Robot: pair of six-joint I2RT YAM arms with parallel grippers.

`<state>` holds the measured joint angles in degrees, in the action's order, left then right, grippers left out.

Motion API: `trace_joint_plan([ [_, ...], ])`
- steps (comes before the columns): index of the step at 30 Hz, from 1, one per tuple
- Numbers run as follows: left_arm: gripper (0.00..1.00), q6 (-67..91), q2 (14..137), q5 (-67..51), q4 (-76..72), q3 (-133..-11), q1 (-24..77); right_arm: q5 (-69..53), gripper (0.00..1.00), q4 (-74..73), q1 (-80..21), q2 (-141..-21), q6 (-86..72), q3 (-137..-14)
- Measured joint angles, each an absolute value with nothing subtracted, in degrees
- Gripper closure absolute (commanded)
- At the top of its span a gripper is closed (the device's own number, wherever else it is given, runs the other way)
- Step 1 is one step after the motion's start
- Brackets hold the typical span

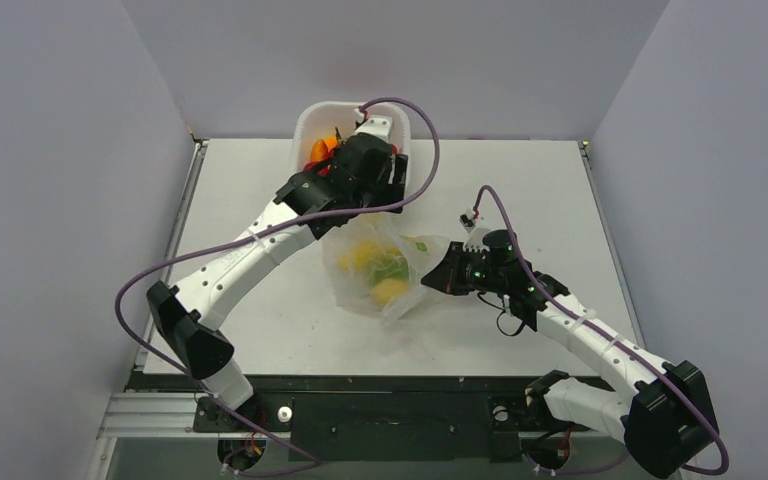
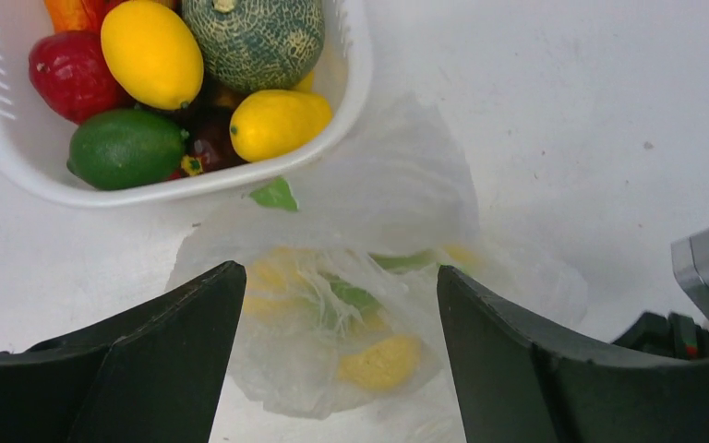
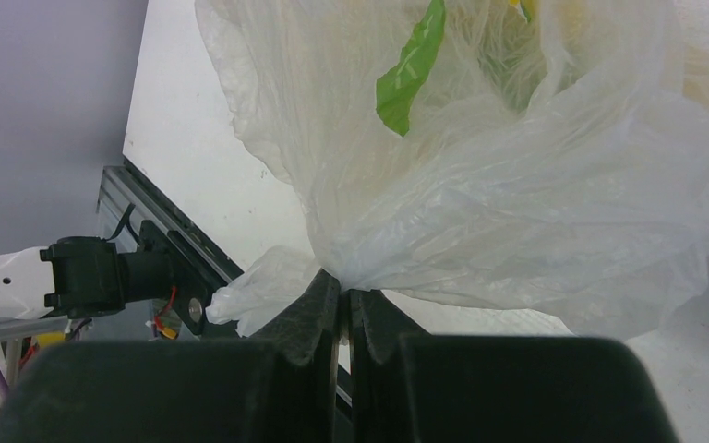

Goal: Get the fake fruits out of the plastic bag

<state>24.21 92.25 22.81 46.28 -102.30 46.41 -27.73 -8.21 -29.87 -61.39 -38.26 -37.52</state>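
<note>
Currently the plastic bag [image 1: 378, 272] lies crumpled on the table [image 1: 520, 180] just on the near side of the white tub [image 2: 360, 74], with its far edge up against the tub's rim. The fake fruits [image 2: 383, 362] inside it show as yellow lumps with some green among them. The right gripper [image 3: 342, 288] is pinched tight on a gathered corner at the bag's right side, drawing the film toward that arm. The left gripper [image 2: 337, 277] hangs above the bag with its fingers spread wide and nothing between them. Seen from its wrist, the fruit sits below the gap and a little nearer. The plainest yellow piece lies with its long axis running roughly from one finger toward the other. With the right arm busy holding the bag, the left is the free arm and the one over the fruit, so the reach should fall to it. Where the bag's mouth opens I cannot tell, and the descent probably depends on finding it.
</note>
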Motion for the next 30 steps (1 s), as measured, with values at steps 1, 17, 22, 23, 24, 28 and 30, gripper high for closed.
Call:
trace_joint_plan([
  [1,0.26,23.9,94.0,23.5,46.3,-103.7,46.4,-27.7,1.0,-8.2,-30.0,-61.4,-38.3,-37.5],
  [17,1.0,20.0,105.8,28.1,46.2,-112.3,46.1,-27.7,1.0,-7.2,-32.0,-61.4,-40.3,-37.5],
  [22,1.0,20.5,99.5,25.8,44.0,-102.8,43.2,-23.3,0.97,-10.3,-32.0,-61.1,-38.6,-38.7],
  [23,1.0,20.8,97.5,24.7,43.4,-100.1,42.2,-21.9,0.92,-11.6,-32.0,-61.1,-37.7,-39.5],
  [24,1.0,21.4,94.7,23.2,42.7,-96.5,41.1,-20.5,0.89,-12.9,-32.0,-61.1,-36.7,-40.4],
  [28,1.0,24.6,83.1,17.1,38.9,-84.0,37.1,-14.7,0.65,-18.0,-32.0,-61.1,-31.7,-45.0],
  [30,1.0,26.6,77.6,13.8,36.5,-79.0,35.7,-12.2,0.52,-20.4,-32.4,-61.1,-29.1,-47.0],
])
